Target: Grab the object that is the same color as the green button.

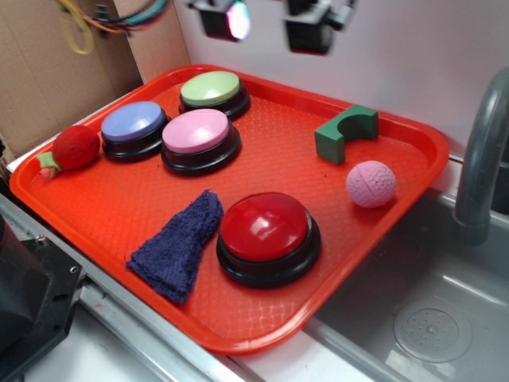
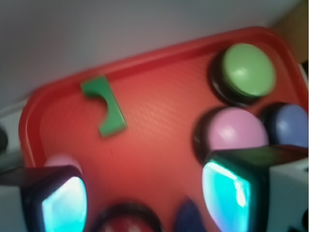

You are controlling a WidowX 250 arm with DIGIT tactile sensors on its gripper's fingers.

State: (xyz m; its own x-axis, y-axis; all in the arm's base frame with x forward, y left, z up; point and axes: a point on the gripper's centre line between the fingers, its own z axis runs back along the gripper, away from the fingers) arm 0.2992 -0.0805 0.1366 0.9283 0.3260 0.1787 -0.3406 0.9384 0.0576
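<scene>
The object, a small dark green block with an arch cut-out [image 1: 343, 131] [image 2: 104, 106], lies on the red tray [image 1: 119, 203] near its far right corner. The green button [image 1: 211, 87] [image 2: 248, 70], with a pale lime dome on a black base, stands at the tray's far edge. My gripper [image 1: 266, 24] [image 2: 145, 198] hangs high above the tray's far side, open, with nothing between its fingers. It is well apart from the block, which lies ahead and to the left in the wrist view.
Also on the tray are a pink button [image 1: 196, 131], a blue-lilac button [image 1: 133, 122], a large red button [image 1: 265, 227], a dark blue cloth [image 1: 179, 243], a pink textured ball [image 1: 371, 184] and a red strawberry toy [image 1: 73, 148]. A sink [image 1: 429, 318] and grey faucet [image 1: 481, 159] are at the right.
</scene>
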